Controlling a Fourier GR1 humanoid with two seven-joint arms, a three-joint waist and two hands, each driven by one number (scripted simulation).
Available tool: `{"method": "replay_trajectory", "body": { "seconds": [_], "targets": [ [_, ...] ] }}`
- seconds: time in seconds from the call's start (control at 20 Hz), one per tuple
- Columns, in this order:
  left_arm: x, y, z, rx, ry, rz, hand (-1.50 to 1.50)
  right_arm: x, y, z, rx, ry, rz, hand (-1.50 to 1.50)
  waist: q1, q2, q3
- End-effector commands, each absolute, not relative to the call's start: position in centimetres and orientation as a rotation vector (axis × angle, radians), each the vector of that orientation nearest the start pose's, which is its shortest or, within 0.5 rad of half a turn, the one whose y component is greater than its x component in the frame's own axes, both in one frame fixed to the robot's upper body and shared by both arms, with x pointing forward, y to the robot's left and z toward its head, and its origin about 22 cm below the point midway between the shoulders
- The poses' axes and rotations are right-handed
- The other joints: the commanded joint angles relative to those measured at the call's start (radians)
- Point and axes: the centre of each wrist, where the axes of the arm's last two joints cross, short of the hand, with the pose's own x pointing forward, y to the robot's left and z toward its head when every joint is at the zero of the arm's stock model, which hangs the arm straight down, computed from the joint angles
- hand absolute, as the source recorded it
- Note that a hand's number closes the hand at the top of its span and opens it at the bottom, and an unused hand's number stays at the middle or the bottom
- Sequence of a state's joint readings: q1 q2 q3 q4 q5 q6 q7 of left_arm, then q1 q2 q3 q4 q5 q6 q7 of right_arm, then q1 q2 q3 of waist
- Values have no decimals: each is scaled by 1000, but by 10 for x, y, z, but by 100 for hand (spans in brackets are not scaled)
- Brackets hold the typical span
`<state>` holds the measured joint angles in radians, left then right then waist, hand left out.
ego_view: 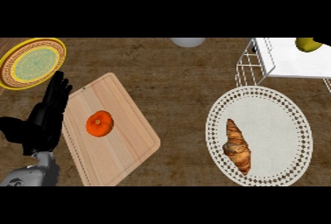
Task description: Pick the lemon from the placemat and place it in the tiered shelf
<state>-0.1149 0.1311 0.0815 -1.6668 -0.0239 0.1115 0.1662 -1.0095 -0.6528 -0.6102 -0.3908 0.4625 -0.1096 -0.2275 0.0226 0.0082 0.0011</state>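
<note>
The lemon (310, 44) lay on the tiered shelf (294, 65) at upper right, partly cut off by the view's edge; the left hand (48, 109) rested open beside the cutting board (123, 140); the right hand was just in view by the lemon; a pale round thing (188, 41) at the top edge was too cropped to name.

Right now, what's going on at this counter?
Nothing is being handled at this moment. The left hand rests open at the view's left edge, beside the cutting board, which has an orange on it. The right hand is just in view by the lemon. The lemon already lies on the tiered shelf at the upper right, and only a croissant lies on the placemat.
</note>
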Motion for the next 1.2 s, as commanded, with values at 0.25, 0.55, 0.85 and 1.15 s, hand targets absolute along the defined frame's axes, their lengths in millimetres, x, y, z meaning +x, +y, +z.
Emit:
{"method": "replay_trajectory", "body": {
  "seconds": [0.25, 0.55, 0.85, 1.15],
  "targets": [
    [242, 263, 37, 247, -1594, 46, 0, 370, -497, 207, -889, -1579, -252, -150, -17, -9, -1],
    [259, 279, 70, 245, -1622, 47, 0, 314, -555, 213, -890, -1516, -343, -150, -24, -9, -1],
    [255, 292, 52, 241, -1600, 43, 0, 252, -603, 215, -835, -1510, -284, -150, -24, -6, -1],
    [252, 262, 59, 241, -1613, 25, 0, 208, -627, 196, -819, -1564, -294, -150, -13, -3, 2]
  ]
}}
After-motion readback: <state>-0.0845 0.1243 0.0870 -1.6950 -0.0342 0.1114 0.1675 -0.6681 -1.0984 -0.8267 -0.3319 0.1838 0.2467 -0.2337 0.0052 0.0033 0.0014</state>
